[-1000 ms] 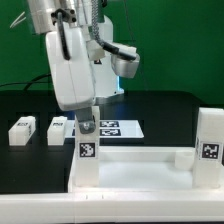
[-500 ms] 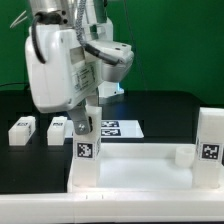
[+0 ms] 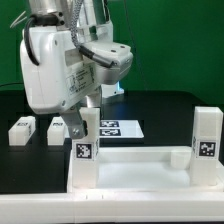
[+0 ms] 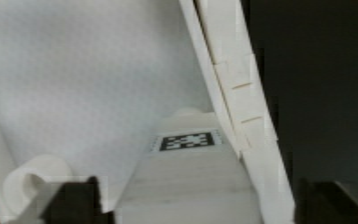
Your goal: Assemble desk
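- Item: desk top [image 3: 135, 172], white, rimmed, lying near the front of the black table [image 3: 165, 105] with its sockets upward.
- Fitted part: corner leg [image 3: 86, 150], standing upright in the corner socket at the exterior view's left, tag facing the camera.
- Fitted part: second leg [image 3: 207, 135], upright at the corner on the exterior view's right.
- Unfitted parts: two loose legs [image 3: 22, 130], lying side by side on the table behind the desk top, well apart from it.
- Fixture: marker board [image 3: 118, 127], flat on the table behind the corner leg; not involved.
- End effector: gripper [image 3: 89, 117] is placed directly over the corner leg. In the wrist view the fingers [image 4: 78, 205] are seen spread wide to either side of a white part, and a dark gap is seen beside it on one side; nothing is judged to be clamped.
- Step in hand, as judged: the corner leg is being let go in its socket.
- Handling advice: the jaws should be kept centred and square to the leg's flat faces; any lift should be made straight up, so that the leg is not brushed or tilted. If more seating is needed, the leg should be re-gripped low and turned about its own axis, with no sideways push on the desk top.
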